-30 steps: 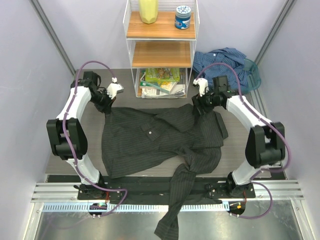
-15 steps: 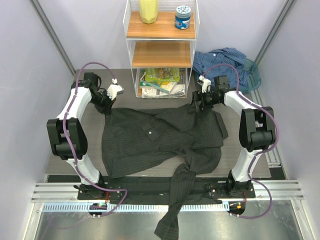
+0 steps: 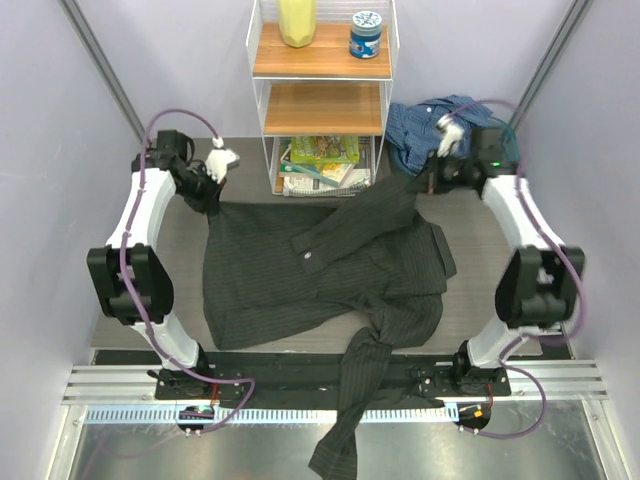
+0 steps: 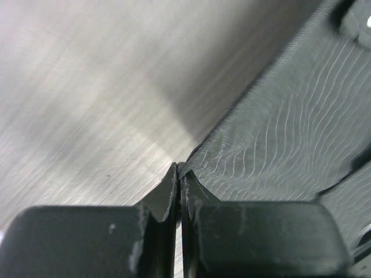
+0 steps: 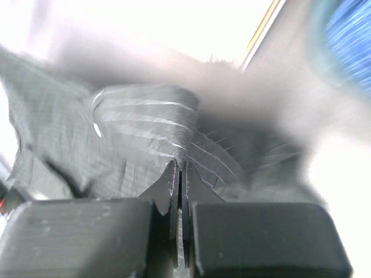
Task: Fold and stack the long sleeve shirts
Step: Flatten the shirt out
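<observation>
The dark charcoal pinstriped shirt (image 3: pixel 300 275) lies spread on the table, and one sleeve (image 3: pixel 345 420) hangs over the near edge. My left gripper (image 3: pixel 206 198) is shut on its far left corner; in the left wrist view the jaws (image 4: pixel 179 171) pinch the cloth edge (image 4: pixel 290 133). My right gripper (image 3: pixel 429 183) is shut on the shirt's far right part, lifted and stretched toward the back right. The right wrist view shows bunched pinstriped cloth (image 5: pixel 139 127) at the shut right gripper (image 5: pixel 181 168). The blue shirt (image 3: pixel 450 120) lies crumpled at the back right.
A white wire shelf (image 3: pixel 320 95) stands at the back centre, holding a yellow object (image 3: pixel 297 20), a blue jar (image 3: pixel 366 33) and books (image 3: pixel 320 165) at the bottom. A teal basket (image 3: pixel 510 150) holds the blue shirt. Walls close in on both sides.
My right gripper closed on the dark shirt and pulled it up toward the back right. My left gripper shifted slightly left and back, drawing the shirt's far edge taut.
</observation>
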